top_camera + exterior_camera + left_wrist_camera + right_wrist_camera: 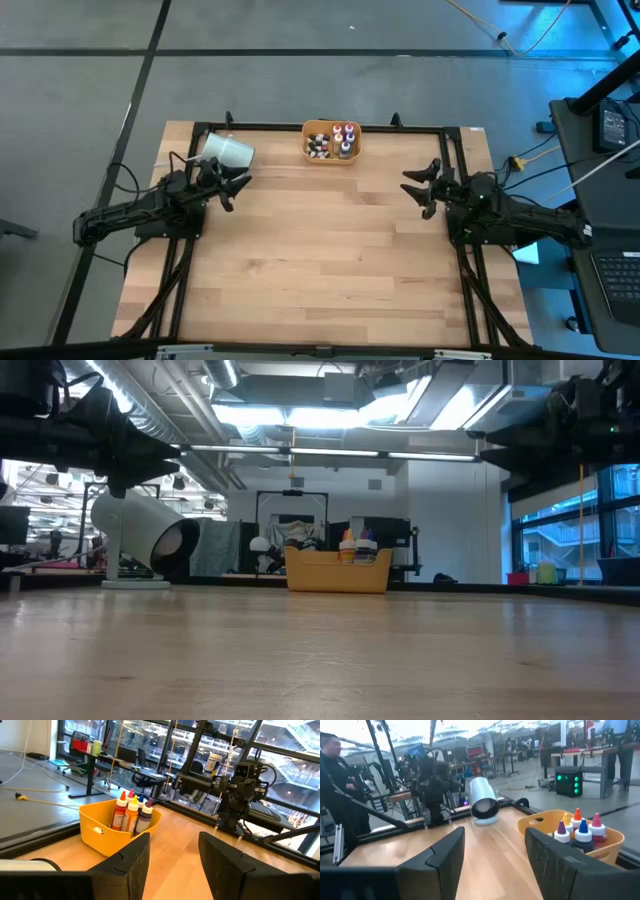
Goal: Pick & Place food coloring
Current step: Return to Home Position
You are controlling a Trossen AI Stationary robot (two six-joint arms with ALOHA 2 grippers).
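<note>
Nearer than the bin (331,161), to its left: left end effector (238,192), fingers apart, empty. To its right: right end effector (416,192), apart too, empty. Farther back: bottles (333,140) standing inside bin, cup (229,151) lying left of it.

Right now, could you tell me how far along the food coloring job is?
Looks nearly done: the food coloring bottles stand in the orange bin, none loose on the table. The left gripper and right gripper are open, empty. Probably only parking the arms remains.
</note>
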